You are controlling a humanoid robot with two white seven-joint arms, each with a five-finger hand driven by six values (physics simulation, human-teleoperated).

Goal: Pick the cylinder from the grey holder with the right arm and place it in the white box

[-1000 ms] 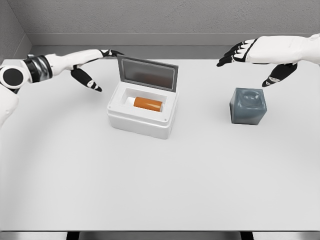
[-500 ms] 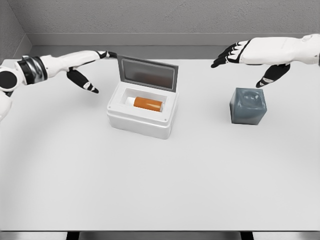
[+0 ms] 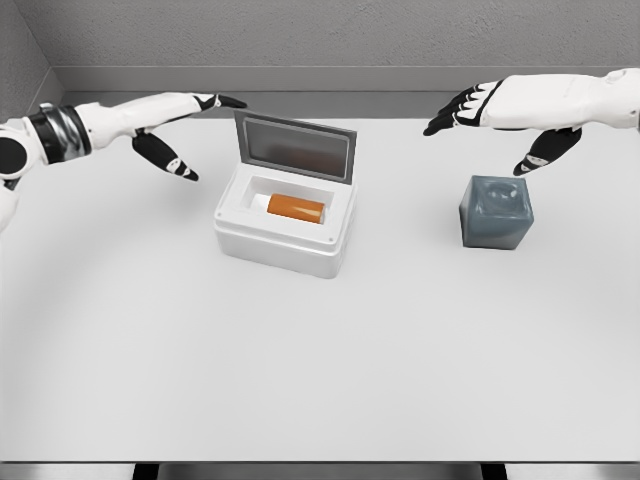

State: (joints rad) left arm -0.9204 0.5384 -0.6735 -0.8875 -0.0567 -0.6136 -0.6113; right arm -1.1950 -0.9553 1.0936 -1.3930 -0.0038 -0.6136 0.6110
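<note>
- Head view: table [image 3: 320, 360] carries everything. Risk is low here; nothing sits close to an edge.
- Box [image 3: 287, 226] sits left of centre with its lid [image 3: 296, 146] standing open at the back. Judgement: a knock on the lid from the left side could tip it shut over the contents or shove the box.
- Left hand [image 3: 178, 130] hovers just left of the lid, fingers spread, holding nothing. One fingertip points toward the lid's top corner, near it but apart. This is the likeliest source of an unwanted bump.
- Right hand [image 3: 505, 120] hangs above and behind the holder [image 3: 496, 211], fingers splayed, thumb pointing down, empty. No contact with the holder that I can see.
- Holder stands right of the box, well apart. Its top socket looks empty. Judgement: a low sweep of the right thumb could nudge it out of place, though little would be lost.
- Cylinder [image 3: 295, 207], orange with a pale cap, lies on its side inside the box, not in the holder. Judgement: the placement looks done. It could roll a little if the box is jolted, but the walls should keep it in.
- Main remaining hazard: either arm brushing the box.
</note>
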